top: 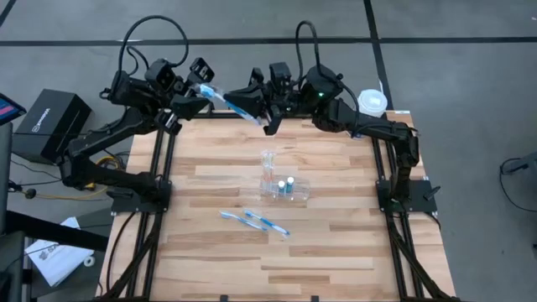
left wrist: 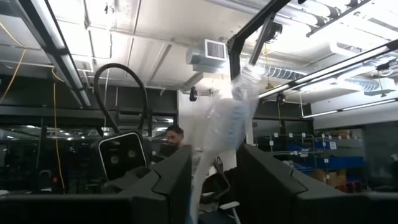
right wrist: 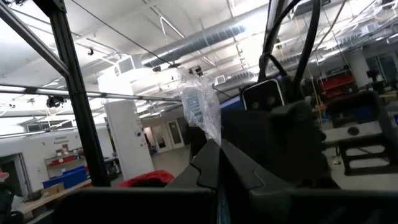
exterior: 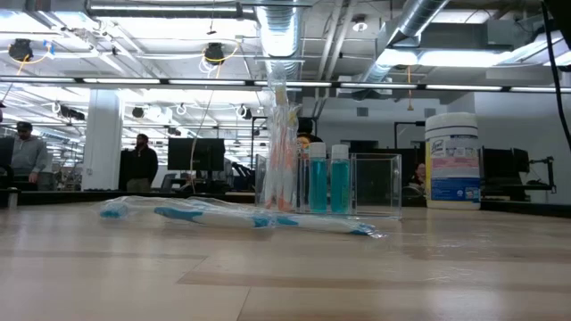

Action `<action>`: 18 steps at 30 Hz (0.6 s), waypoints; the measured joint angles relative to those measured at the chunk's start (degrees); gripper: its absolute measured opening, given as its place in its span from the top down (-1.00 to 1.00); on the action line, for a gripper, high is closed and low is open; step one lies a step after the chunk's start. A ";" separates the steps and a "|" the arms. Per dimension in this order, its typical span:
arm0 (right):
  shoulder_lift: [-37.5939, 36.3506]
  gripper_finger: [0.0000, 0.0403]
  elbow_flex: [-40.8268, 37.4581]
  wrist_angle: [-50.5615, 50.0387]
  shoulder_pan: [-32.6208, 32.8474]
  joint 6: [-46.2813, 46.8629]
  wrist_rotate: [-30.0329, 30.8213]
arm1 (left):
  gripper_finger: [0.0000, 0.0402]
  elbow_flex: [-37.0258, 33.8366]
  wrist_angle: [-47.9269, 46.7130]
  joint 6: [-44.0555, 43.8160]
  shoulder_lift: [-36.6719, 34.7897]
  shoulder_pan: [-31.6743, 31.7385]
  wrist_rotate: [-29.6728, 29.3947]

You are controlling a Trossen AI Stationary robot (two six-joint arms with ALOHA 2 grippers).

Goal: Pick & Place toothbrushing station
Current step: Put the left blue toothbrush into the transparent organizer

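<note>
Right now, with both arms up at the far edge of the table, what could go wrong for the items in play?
1. The right hand grips, and the left hand is still part open around, one wrapped toothbrush in the air; uneven pulling could tear the wrapper or drop it.
2. The toothbrushing station already holds upright brushes and two blue bottles; a lowered brush could tip them.
3. Two wrapped brushes lie loose near it and could get swept aside.

Toothbrushing station [top: 283, 186] at mid-bench [top: 336, 252], two bottles [top: 287, 183] in it; two wrapped toothbrushes [top: 256, 221] lie before it; canister [top: 372, 103] behind it (bench's far right corner).
</note>
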 joint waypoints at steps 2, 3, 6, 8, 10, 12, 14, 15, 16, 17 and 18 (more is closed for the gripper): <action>0.00 1.00 0.00 -0.42 0.17 -0.01 -0.01 | 0.33 0.00 0.13 0.00 0.00 0.00 0.00; 0.11 1.00 0.00 -0.39 0.35 -0.01 -0.01 | 0.33 0.00 0.17 0.00 0.00 0.02 0.00; 1.83 1.00 -0.03 1.36 0.43 1.19 -0.15 | 0.33 0.00 0.25 -0.01 0.00 0.02 0.01; 2.12 1.00 -0.17 0.34 0.43 1.96 -0.20 | 0.33 0.02 0.14 -0.14 0.00 0.30 0.82; 2.90 1.00 0.14 2.34 0.40 2.28 -0.20 | 0.33 0.07 0.27 -0.36 0.00 0.51 0.93; 3.30 1.00 0.04 3.36 0.37 3.44 -0.36 | 0.33 0.09 0.28 -1.53 -0.02 0.65 1.35; 3.54 1.00 -0.11 3.58 0.19 3.84 -0.46 | 0.33 0.09 0.22 -1.58 -0.02 1.18 1.51; 3.54 1.00 -0.11 3.79 0.06 3.84 -0.46 | 0.34 0.09 0.15 -1.59 -0.18 1.38 1.49; 3.51 1.00 -0.07 4.20 -0.08 3.87 -0.46 | 0.34 0.09 0.20 -1.64 -0.29 1.65 1.45; 3.43 1.00 -0.02 4.50 -0.08 3.91 -0.50 | 0.35 0.10 0.32 -1.67 -0.36 1.79 1.42; 3.39 1.00 0.00 4.57 -0.12 3.91 -0.52 | 0.36 0.13 0.32 -1.71 -0.37 1.90 1.40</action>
